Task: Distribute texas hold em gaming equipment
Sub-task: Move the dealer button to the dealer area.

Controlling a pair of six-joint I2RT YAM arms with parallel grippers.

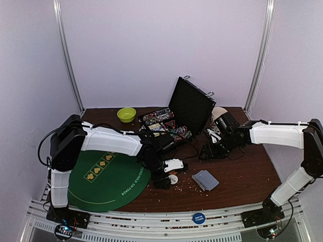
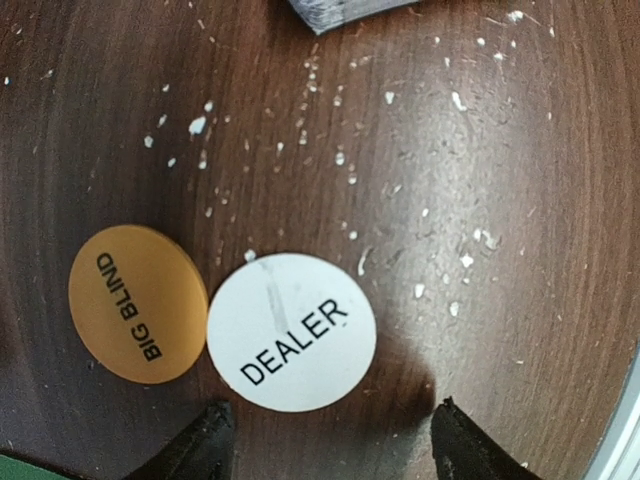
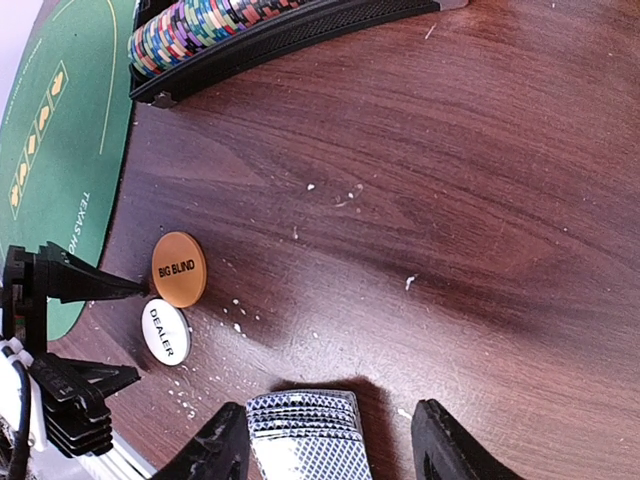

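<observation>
Dark wood table (image 1: 242,176) with white crumbs (image 2: 440,200) scattered all over it, plain pale walls behind, so nothing fancy. We've got the green poker mat (image 1: 101,176) on the left side and the black case (image 1: 189,103) open at the back, with the poker chips (image 3: 200,25) racked in rows inside it.

We've got the left gripper (image 2: 330,455) low over the white dealer disc (image 2: 291,331). Its jaws are spread, one tip on each side of the disc's near edge, and nothing is pinched. The disc lies flat on the bare wood, just off the mat's edge, almost touching an orange big blind disc (image 2: 137,303) beside it. We reckon the jaws straddle it like that to line up a pinch. That tight gap to the orange disc is the snag, since one finger has to slot in there without nudging it.

We've got the right gripper (image 3: 330,445) hanging over the deck of cards (image 3: 305,435), which sits on the wood near the front edge, right of the two discs. From its wrist camera the deck shows between the two fingers, with a clear gap on one side, so the jaws look released and the deck isn't gripped. Our guess is it's parked there ready for the cards.

So far none of it sits on the mat.
</observation>
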